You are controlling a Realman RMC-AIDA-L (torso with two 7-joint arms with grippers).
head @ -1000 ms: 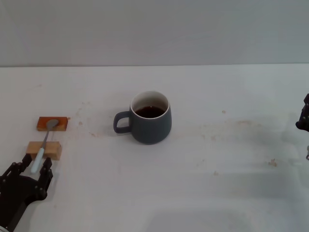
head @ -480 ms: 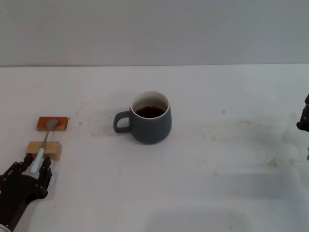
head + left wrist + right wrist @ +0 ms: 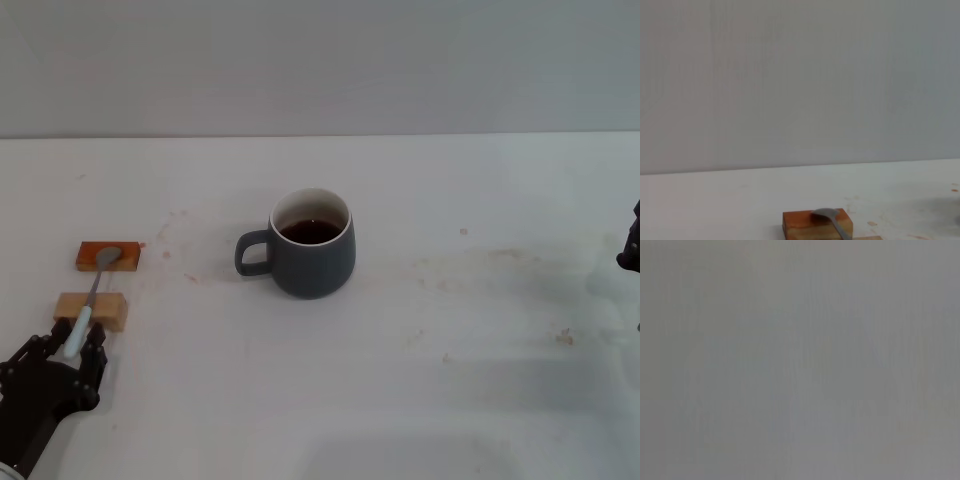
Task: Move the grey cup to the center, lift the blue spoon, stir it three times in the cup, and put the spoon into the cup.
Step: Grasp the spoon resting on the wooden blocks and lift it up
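The grey cup (image 3: 312, 243) stands upright near the middle of the white table, handle pointing left, with dark liquid inside. The blue spoon (image 3: 92, 291) lies across two small wooden blocks at the left, its metal bowl on the orange block (image 3: 108, 256) and its pale blue handle over the tan block (image 3: 91, 310). My left gripper (image 3: 68, 345) is open at the near left, its black fingers (image 3: 97, 350) on either side of the handle's end. The left wrist view shows the spoon bowl (image 3: 827, 214) on the orange block (image 3: 810, 226). My right gripper (image 3: 630, 248) shows as a sliver at the right edge.
The white table (image 3: 460, 350) has faint brown stains right of the cup and near the blocks. A plain grey wall runs behind the table. The right wrist view shows only flat grey.
My left gripper has closed slightly around the spoon handle. The spoon, blocks, cup and right arm have not moved.
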